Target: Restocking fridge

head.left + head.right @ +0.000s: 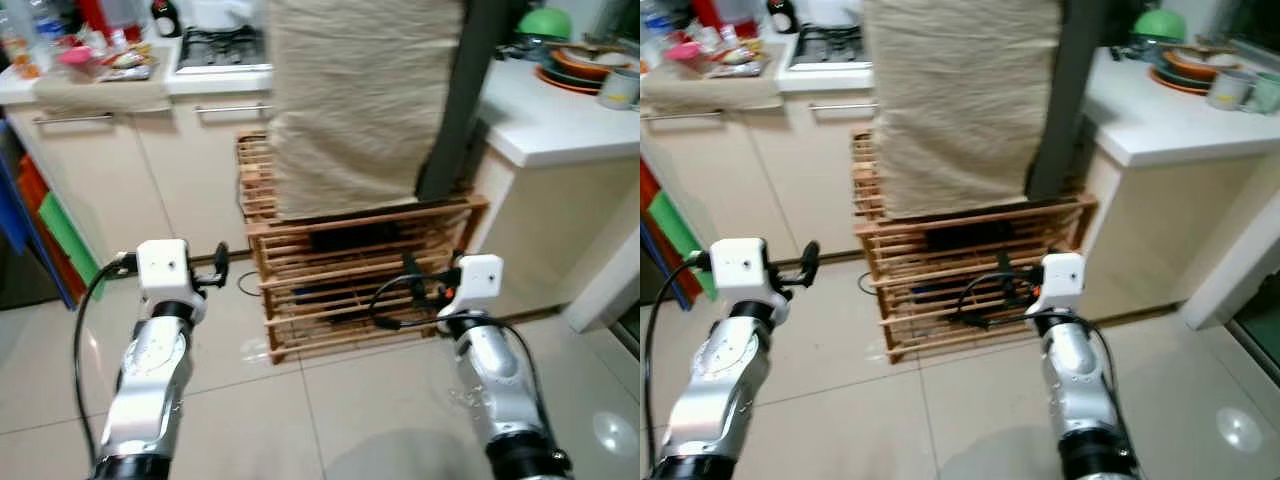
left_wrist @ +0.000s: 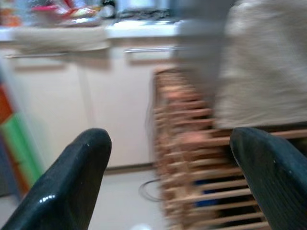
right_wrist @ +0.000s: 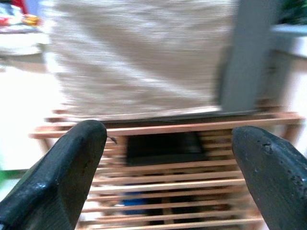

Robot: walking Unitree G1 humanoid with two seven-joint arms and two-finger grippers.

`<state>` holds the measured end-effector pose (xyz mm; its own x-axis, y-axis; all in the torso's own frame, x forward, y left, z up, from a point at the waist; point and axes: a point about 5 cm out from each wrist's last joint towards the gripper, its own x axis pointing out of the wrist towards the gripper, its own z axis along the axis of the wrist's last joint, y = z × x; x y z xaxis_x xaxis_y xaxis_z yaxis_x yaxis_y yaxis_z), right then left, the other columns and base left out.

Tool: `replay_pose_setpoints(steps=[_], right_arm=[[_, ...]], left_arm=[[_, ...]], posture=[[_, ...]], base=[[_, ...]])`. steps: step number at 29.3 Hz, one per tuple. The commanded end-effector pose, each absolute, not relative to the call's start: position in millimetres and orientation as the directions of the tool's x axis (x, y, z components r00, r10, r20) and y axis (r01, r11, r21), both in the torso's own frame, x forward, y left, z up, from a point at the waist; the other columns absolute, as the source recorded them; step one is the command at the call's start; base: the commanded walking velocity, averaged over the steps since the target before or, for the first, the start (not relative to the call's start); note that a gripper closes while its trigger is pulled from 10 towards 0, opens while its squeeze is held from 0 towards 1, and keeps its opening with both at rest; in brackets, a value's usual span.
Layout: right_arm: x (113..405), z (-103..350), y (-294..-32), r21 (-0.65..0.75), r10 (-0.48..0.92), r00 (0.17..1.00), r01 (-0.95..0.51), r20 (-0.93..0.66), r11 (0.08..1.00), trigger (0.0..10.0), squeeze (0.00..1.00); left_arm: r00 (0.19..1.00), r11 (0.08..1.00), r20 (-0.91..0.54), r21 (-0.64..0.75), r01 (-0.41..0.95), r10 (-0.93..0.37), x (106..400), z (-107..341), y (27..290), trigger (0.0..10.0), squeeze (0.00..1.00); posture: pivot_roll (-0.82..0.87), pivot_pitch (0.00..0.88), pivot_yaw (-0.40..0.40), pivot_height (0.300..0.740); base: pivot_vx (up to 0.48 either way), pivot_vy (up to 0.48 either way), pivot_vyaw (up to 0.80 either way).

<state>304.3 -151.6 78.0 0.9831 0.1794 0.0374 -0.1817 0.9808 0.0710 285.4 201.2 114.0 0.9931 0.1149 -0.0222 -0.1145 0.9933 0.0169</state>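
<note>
The fridge stands on a wooden rack (image 1: 350, 280) in the middle under a tan cloth (image 1: 355, 100); the robot seems to be walking, left gripper (image 2: 163, 182) and right gripper (image 3: 165, 177) both wide open and empty, and must next reach the fridge.

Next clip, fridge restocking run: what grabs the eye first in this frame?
A slatted wooden rack stands on the tiled floor at centre, with a beige cloth-covered fridge on top of it. In front of it the left gripper and right gripper are both raised, fingers spread wide and holding nothing. Stacked dishes sit on the white counter to the right.
</note>
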Motion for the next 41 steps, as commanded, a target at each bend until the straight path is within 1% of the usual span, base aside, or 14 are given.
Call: replay_pose_setpoints(steps=[1, 3, 6, 7, 11, 13, 17, 21, 23, 28, 33, 34, 37, 41], right_arm=[[298.9, 77.4, -160.1, 0.059, 0.159, 0.986, -0.161, 0.047, 0.985, 10.0, 0.00], [296.4, 75.5, -162.2, 0.044, 0.153, 0.988, -0.155, 0.034, 0.987, 10.0, 0.00], [281.8, 68.3, -163.0, 0.020, 0.180, 0.984, -0.180, 0.017, 0.983, 10.0, 0.00], [273.1, 63.7, -163.0, 0.006, 0.199, 0.980, -0.199, 0.006, 0.980, 10.0, 0.00], [264.7, 59.9, -168.7, 0.021, 0.181, 0.983, -0.181, 0.005, 0.983, 10.0, 0.00], [266.9, 55.5, -192.3, 0.084, 0.046, 0.998, -0.043, -0.034, 0.996, 10.0, 0.00], [268.4, 57.4, -204.2, 0.082, -0.019, 0.999, 0.023, -0.042, 0.996, 10.0, 0.00], [268.5, 57.8, -213.7, 0.062, -0.070, 0.996, 0.073, -0.049, 0.995, 10.0, 0.00], [274.3, 65.4, -217.0, 0.041, -0.081, 0.997, 0.082, -0.020, 0.996, 10.0, 0.00], [287.7, 88.1, -216.7, -0.011, -0.064, 0.997, 0.064, 0.052, 0.998, 10.0, 0.00], [298.8, 110.0, -212.7, -0.062, -0.008, 0.994, 0.015, 0.108, 0.998, 10.0, 0.00], [302.5, 117.8, -206.5, -0.088, 0.034, 0.992, -0.023, 0.120, 0.996, 10.0, 0.00], [305.3, 122.8, -197.1, -0.086, 0.076, 0.989, -0.065, 0.130, 0.994, 10.0, 0.00], [307.1, 119.1, -196.6, -0.056, 0.056, 0.992, -0.050, 0.117, 0.997, 10.0, 0.00]], left_arm=[[0.995, 0.995, -0.010, 0.012, -0.102, 0.102, 289.1, 117.2, 201.5, 10.0, 0.00], [0.995, 0.995, -0.010, 0.014, -0.098, 0.098, 290.1, 117.5, 202.4, 10.0, 0.00], [0.995, 0.994, -0.022, 0.042, -0.097, 0.098, 293.8, 116.3, 207.6, 10.0, 0.00], [0.993, 0.989, -0.035, 0.094, -0.112, 0.116, 294.6, 113.6, 210.9, 10.0, 0.00], [0.987, 0.988, -0.085, 0.079, -0.132, 0.138, 295.1, 106.7, 214.7, 10.0, 0.00], [0.998, 0.998, -0.022, 0.024, -0.065, 0.065, 294.8, 115.7, 208.6, 10.0, 0.00], [0.999, 0.998, 0.001, 0.037, -0.046, 0.046, 296.9, 119.4, 205.1, 10.0, 0.00], [0.998, 0.997, 0.000, 0.030, -0.066, 0.066, 296.0, 117.8, 209.0, 10.0, 0.00], [0.997, 0.997, 0.003, 0.016, -0.071, 0.071, 294.8, 117.3, 210.6, 10.0, 0.00], [0.998, 0.998, 0.014, -0.010, -0.054, 0.054, 292.4, 115.6, 209.4, 10.0, 0.00], [0.999, 0.999, 0.011, -0.032, -0.035, 0.036, 290.5, 111.6, 206.2, 10.0, 0.00], [0.999, 0.999, 0.010, -0.038, -0.031, 0.032, 290.0, 110.4, 204.5, 10.0, 0.00], [1.000, 0.999, 0.012, -0.045, -0.019, 0.020, 290.1, 109.7, 201.2, 10.0, 0.00], [0.999, 0.999, 0.034, -0.034, 0.022, -0.021, 292.4, 113.0, 195.6, 10.0, 0.00]], posture=[[-0.07, 0.000, 0.040, 0.740], [-0.07, 0.000, 0.043, 0.740], [-0.08, 0.000, 0.051, 0.740], [-0.09, 0.000, 0.055, 0.740], [-0.09, 0.000, 0.058, 0.740], [-0.10, 0.000, 0.064, 0.740], [-0.10, 0.000, 0.063, 0.740], [-0.10, 0.000, 0.063, 0.740], [-0.10, 0.000, 0.062, 0.740], [-0.10, 0.000, 0.062, 0.740], [-0.10, 0.000, 0.052, 0.740], [-0.10, 0.000, 0.049, 0.740], [-0.11, 0.000, 0.042, 0.740], [-0.11, 0.000, 0.039, 0.740]], base=[[0.000, 0.469, 0.00], [0.000, 0.480, 0.00], [0.000, 0.480, -0.45], [0.000, 0.480, -0.65], [0.000, 0.000, -0.55], [0.000, 0.000, 0.00], [0.302, 0.194, 0.00], [0.405, 0.257, 0.00], [0.405, 0.255, 0.00], [0.403, 0.258, 0.00], [0.405, 0.256, 0.00], [0.401, 0.262, 0.00], [0.401, 0.261, 0.00], [0.402, 0.260, 0.00]])
